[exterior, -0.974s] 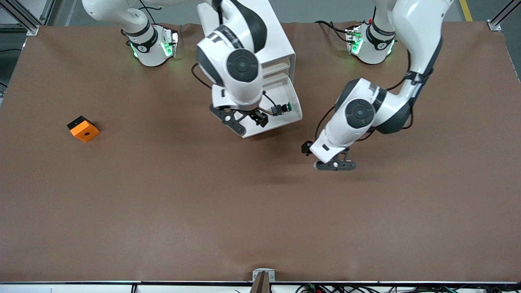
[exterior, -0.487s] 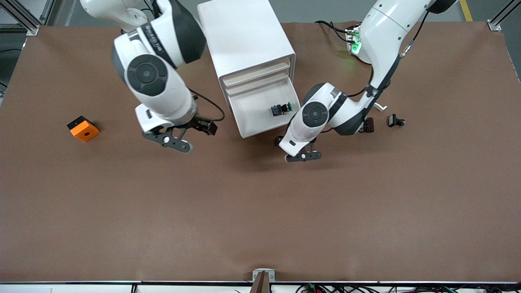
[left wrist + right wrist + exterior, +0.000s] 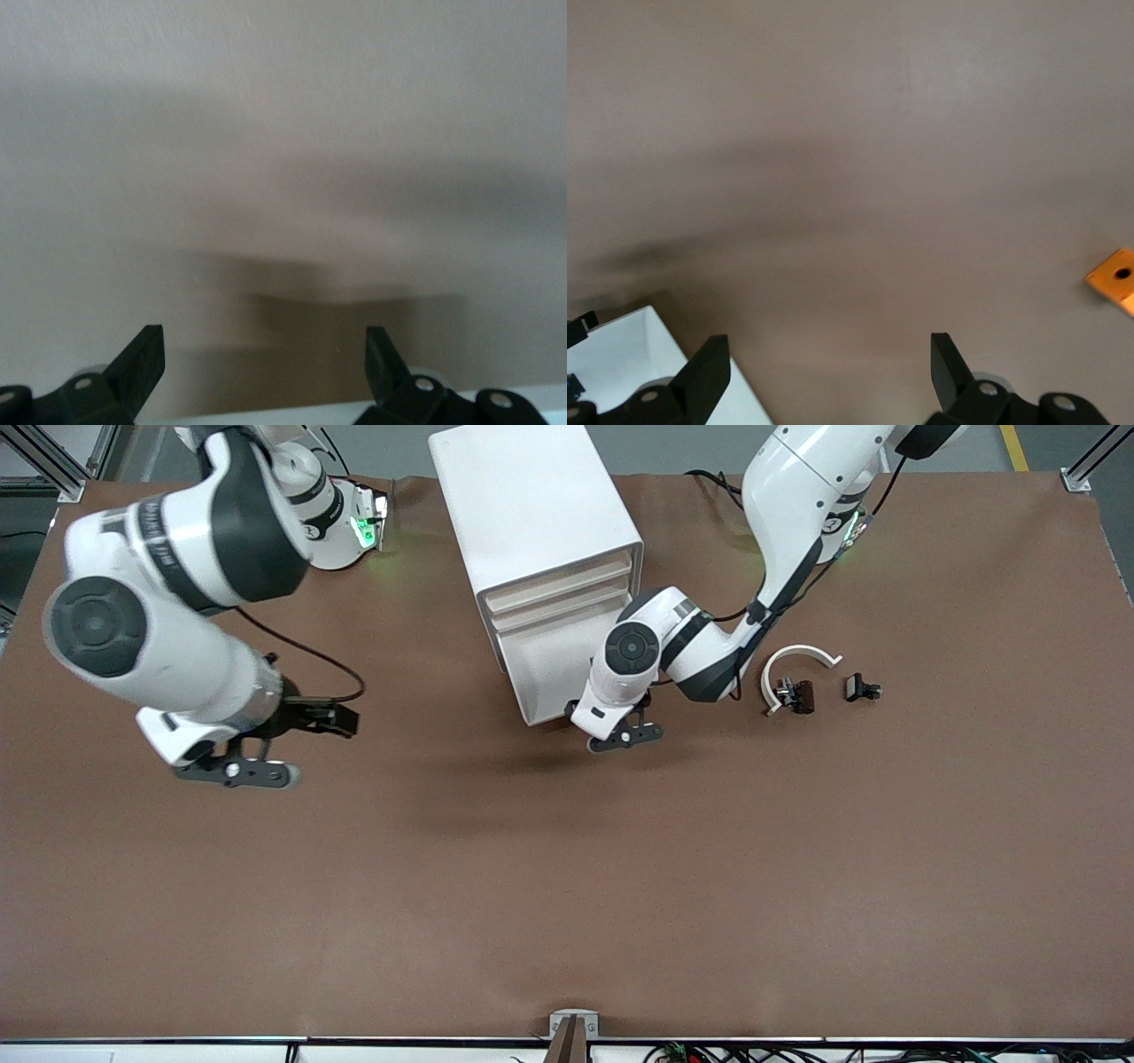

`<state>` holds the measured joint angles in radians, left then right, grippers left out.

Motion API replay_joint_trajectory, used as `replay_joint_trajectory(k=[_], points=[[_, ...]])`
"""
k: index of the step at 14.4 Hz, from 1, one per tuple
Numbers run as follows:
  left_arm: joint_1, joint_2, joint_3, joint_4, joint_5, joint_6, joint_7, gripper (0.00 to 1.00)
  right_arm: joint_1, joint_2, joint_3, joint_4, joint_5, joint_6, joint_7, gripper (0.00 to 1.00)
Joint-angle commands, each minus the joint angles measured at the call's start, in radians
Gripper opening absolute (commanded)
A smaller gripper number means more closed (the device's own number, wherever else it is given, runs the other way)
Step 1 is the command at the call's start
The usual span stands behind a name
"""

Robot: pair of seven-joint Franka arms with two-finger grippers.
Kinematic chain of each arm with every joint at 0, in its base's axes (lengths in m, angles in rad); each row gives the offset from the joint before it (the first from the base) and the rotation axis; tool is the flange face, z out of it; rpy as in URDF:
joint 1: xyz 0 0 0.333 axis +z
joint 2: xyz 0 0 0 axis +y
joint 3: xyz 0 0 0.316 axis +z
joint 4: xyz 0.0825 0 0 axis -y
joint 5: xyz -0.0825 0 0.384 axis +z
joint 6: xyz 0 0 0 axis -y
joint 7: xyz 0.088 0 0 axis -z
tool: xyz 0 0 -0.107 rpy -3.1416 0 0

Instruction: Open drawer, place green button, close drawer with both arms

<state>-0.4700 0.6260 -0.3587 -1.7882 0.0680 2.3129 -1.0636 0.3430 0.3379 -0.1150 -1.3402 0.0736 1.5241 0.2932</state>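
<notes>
The white cabinet (image 3: pixel 532 505) stands at the table's back middle. Its lowest drawer (image 3: pixel 542 682) is pulled out. The button is hidden under the left arm's wrist in the front view. My left gripper (image 3: pixel 625 737) is open and empty just in front of the drawer's front. In the left wrist view its gripper (image 3: pixel 264 354) shows bare table between the fingers and a white edge (image 3: pixel 292 413) below them. My right gripper (image 3: pixel 237 773) is open and empty over the table toward the right arm's end. It shows as open in the right wrist view (image 3: pixel 824 359) too.
A white arc (image 3: pixel 802 657) and two small black and brown parts (image 3: pixel 797 693) (image 3: pixel 861 687) lie toward the left arm's end. The orange block (image 3: pixel 1116 279) shows in the right wrist view; the right arm hides it in the front view. A white drawer corner (image 3: pixel 629 372) shows there too.
The right arm swung away from the drawer toward its own end of the table. The left gripper moved to the drawer's front, and its wrist now covers the button.
</notes>
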Motion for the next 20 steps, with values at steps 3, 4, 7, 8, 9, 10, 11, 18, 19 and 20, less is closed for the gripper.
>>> replay_joint_trajectory(k=[3,4,7,8,9,10,11,18,19,20], points=[[-0.044,0.003,-0.017,0.029,-0.055,-0.11,-0.082,1.0,-0.131,-0.037,0.02,-0.016,-0.012,-0.042,-0.173,1.0],[-0.044,0.001,-0.031,0.035,-0.082,-0.127,-0.087,1.0,-0.15,-0.039,0.02,-0.014,-0.027,-0.045,-0.199,1.0],[-0.044,0.003,-0.066,0.038,-0.14,-0.148,-0.09,1.0,-0.194,-0.053,0.02,-0.005,-0.073,-0.045,-0.281,1.0],[-0.045,0.006,-0.075,0.038,-0.157,-0.148,-0.092,1.0,-0.208,-0.053,0.02,-0.005,-0.074,-0.045,-0.298,1.0],[-0.047,0.009,-0.082,0.038,-0.174,-0.148,-0.095,1.0,-0.225,-0.054,0.02,-0.005,-0.074,-0.047,-0.301,1.0],[-0.062,0.012,-0.083,0.036,-0.194,-0.148,-0.095,1.0,-0.243,-0.054,0.021,-0.005,-0.069,-0.047,-0.301,1.0],[-0.071,0.015,-0.083,0.035,-0.212,-0.148,-0.096,1.0,-0.252,-0.054,0.021,-0.005,-0.067,-0.047,-0.302,1.0],[-0.079,0.021,-0.085,0.029,-0.338,-0.152,-0.099,1.0,-0.266,-0.082,0.024,-0.007,-0.069,-0.108,-0.309,1.0],[-0.076,0.02,-0.085,0.032,-0.338,-0.155,-0.107,1.0,-0.268,-0.082,0.024,-0.007,-0.069,-0.11,-0.315,1.0],[-0.069,0.015,-0.082,0.035,-0.338,-0.158,-0.145,1.0,-0.268,-0.082,0.023,-0.007,-0.074,-0.11,-0.348,1.0]])
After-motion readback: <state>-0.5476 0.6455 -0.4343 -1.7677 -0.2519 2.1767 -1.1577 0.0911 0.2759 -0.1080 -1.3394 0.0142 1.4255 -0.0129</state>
